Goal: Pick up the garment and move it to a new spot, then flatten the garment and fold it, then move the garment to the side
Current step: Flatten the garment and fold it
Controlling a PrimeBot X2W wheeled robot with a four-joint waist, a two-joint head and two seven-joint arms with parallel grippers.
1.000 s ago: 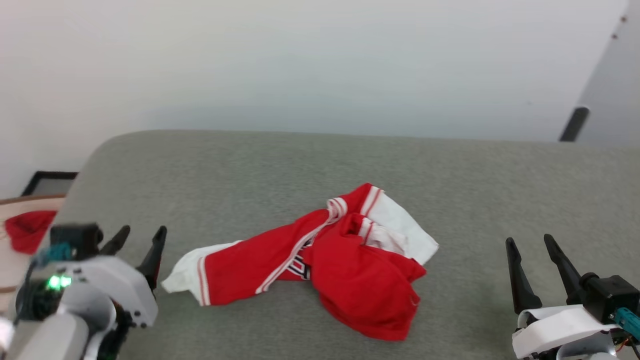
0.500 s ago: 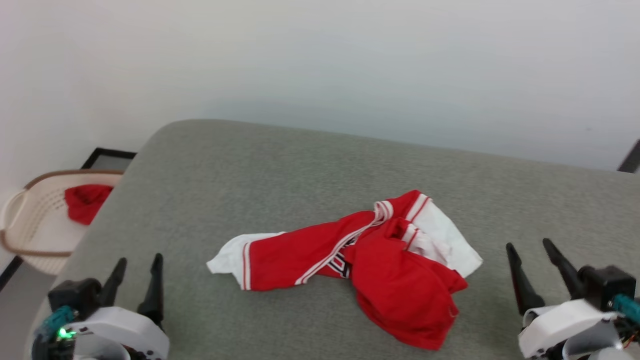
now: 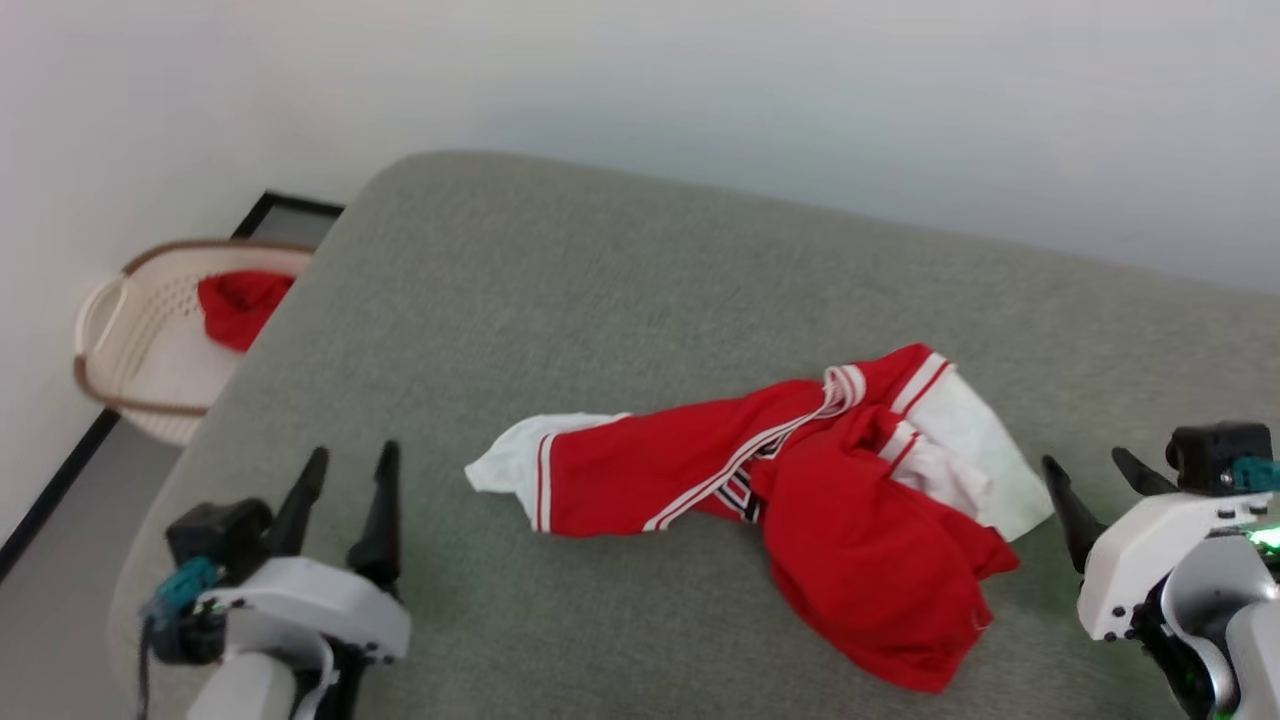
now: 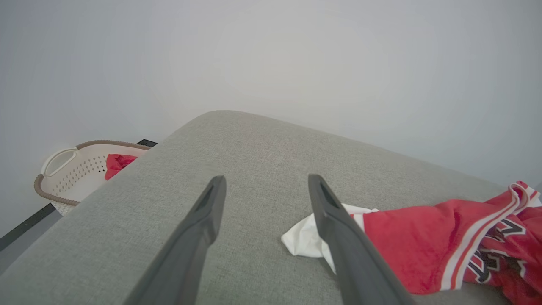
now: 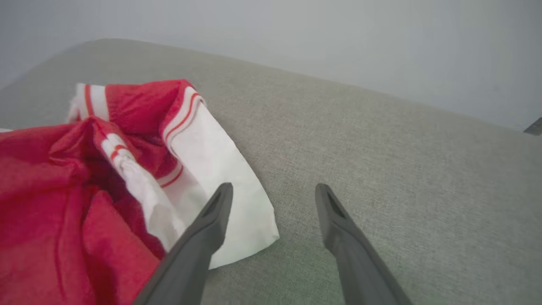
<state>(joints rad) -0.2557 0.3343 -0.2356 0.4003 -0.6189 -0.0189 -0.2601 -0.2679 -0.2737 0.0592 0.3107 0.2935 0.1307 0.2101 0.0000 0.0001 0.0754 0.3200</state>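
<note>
nearest, over the front left corner of the grey cushion (image 3: pixel 600 300), the left gripper (image 3: pixel 353 455) hovers with its fingers spread wide and nothing between them. over the cushion's front right edge the right gripper (image 3: pixel 1083 458) is the same: fingers wide apart and empty.

the garment (image 3: pixel 800 480) lies crumpled across the middle of the cushion, reaching toward its right side, untouched by either gripper. one white sleeve (image 3: pixel 505 465) trails toward the cushion's left. the other white sleeve (image 3: pixel 975 440) fans out flat toward its right, just ahead of the right fingers. the red body is twisted between them, with a thick wad folded over itself toward the cushion's front and the black-and-white lettering half buried in a crease.

it looks like thin, light, limp jersey cloth. it should sag and swing from wherever it is pinched, and it will not break. it will probably drag on the cushion's woven cover rather than slide. the best holds look like the two sleeves or the striped shoulder seams beside them, one for each gripper, so the body hangs open when lifted. a pinch into the red wad would likely catch several layers and keep the tangle.

farther off, down beside the cushion's left edge, a cream laundry basket (image 3: pixel 110 300) holds a red cloth (image 3: pixel 240 300). behind the cushion's far edge is a plain pale wall (image 3: pixel 700 80).
</note>
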